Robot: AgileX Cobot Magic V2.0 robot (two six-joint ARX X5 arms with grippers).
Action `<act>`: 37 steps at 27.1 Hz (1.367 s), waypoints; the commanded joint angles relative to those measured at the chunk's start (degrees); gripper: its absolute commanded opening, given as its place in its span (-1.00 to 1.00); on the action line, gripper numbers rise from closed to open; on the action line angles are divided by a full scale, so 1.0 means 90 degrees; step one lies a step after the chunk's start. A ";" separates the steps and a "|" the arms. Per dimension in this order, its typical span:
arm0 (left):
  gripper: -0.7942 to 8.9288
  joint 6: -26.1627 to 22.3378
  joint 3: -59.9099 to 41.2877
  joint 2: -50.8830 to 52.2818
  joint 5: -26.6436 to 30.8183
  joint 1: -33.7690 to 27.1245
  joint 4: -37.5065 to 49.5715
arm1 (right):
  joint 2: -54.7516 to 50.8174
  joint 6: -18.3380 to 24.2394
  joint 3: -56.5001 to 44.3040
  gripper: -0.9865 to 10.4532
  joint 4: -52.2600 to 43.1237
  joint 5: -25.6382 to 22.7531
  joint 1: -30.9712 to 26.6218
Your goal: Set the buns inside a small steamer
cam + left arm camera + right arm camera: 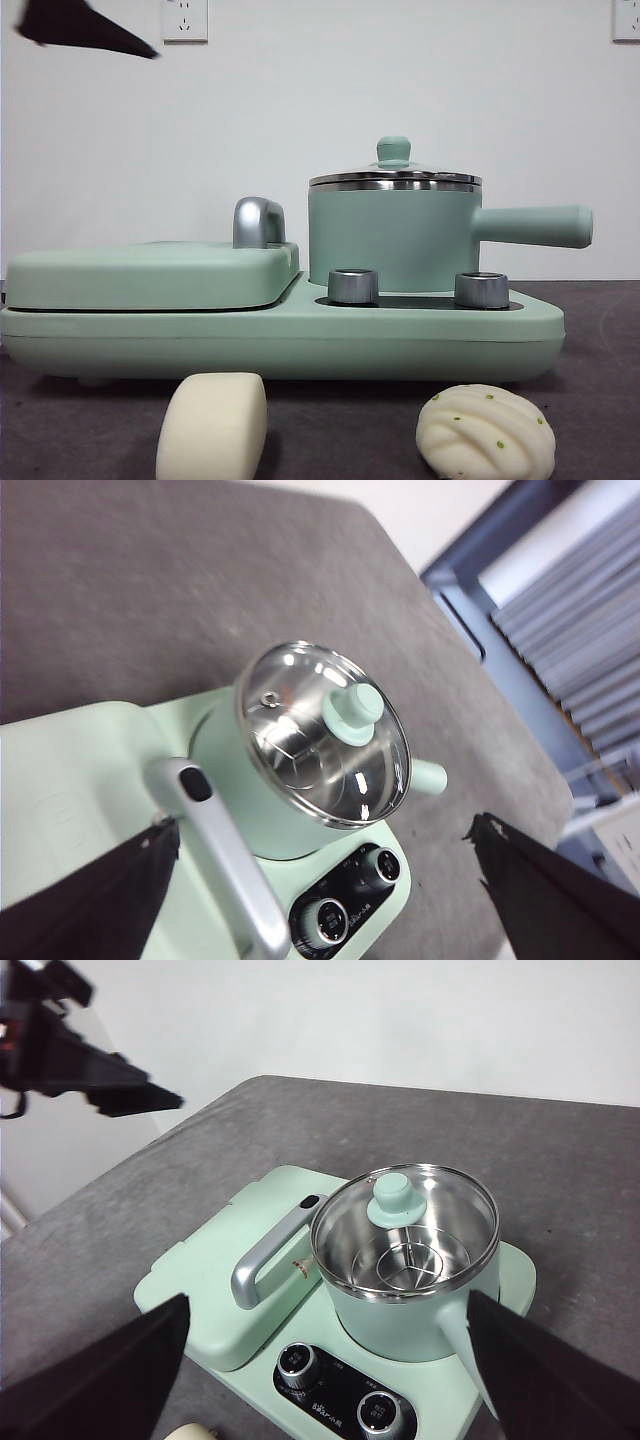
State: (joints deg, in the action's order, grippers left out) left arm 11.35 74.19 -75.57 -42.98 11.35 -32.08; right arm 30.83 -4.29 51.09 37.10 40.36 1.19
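Two buns, one smooth (212, 425) and one pleated (486, 432), waiting on the near table. Small steamer (392, 240) behind, lid (394, 165) shut, so blocking entry. Left tool (320, 880) and right tool (325, 1360) both spread wide above, holding nothing.

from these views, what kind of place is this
Probably an indoor lab or test bench set up as a small kitchen scene: a grey table against a bare white wall with sockets, a mint breakfast cooker with its steamer, and two buns in front.

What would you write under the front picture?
Two buns wait before the lidded green steamer.
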 commanded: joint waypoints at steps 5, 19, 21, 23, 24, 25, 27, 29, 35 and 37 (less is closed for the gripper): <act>0.15 -0.0503 0.1676 -0.1518 0.0478 0.0699 -0.0527 | 0.0019 0.0027 0.0114 -0.06 -0.0022 0.0012 0.0019; 0.15 -0.1734 0.4398 -0.3626 0.2064 0.2013 -0.2251 | 0.0019 0.0022 0.0114 -0.06 -0.0022 0.0010 0.0019; 0.14 -0.1739 0.4534 -0.3728 0.2249 0.2183 -0.2212 | 0.0019 0.0022 0.0114 -0.06 -0.0022 0.0010 0.0019; 0.12 -0.1734 0.4544 -0.3755 0.2487 0.2370 -0.2098 | 0.0019 0.0022 0.0114 -0.06 -0.0019 0.0010 0.0019; 0.12 -0.1734 0.4544 -0.3759 0.2681 0.2467 -0.2050 | 0.0019 0.0022 0.0114 -0.06 -0.0019 0.0010 0.0019; 0.12 -0.1739 0.4544 -0.3764 0.2890 0.2565 -0.2008 | 0.0019 0.0022 0.0114 -0.06 -0.0022 0.0010 0.0019; 0.12 -0.1824 0.4544 -0.3776 0.3378 0.2781 -0.1936 | 0.0019 0.0022 0.0114 -0.06 -0.0022 0.0007 0.0019; 0.12 -0.1855 0.4544 -0.3818 0.3495 0.2946 -0.1843 | 0.0019 0.0022 0.0114 -0.06 -0.0022 0.0007 0.0019; 0.12 -0.1838 0.4544 -0.4211 0.3500 0.3062 -0.1664 | 0.0019 0.0027 0.0114 -0.06 -0.0022 -0.0002 0.0019; 0.12 -0.1834 0.4544 -0.4328 0.3497 0.3062 -0.1508 | 0.0019 0.0027 0.0114 -0.06 -0.0022 -0.0012 0.0019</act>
State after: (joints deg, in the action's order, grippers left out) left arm -4.75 113.32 -113.51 -11.70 38.39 -46.30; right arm 30.83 -4.29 51.09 37.15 40.32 1.19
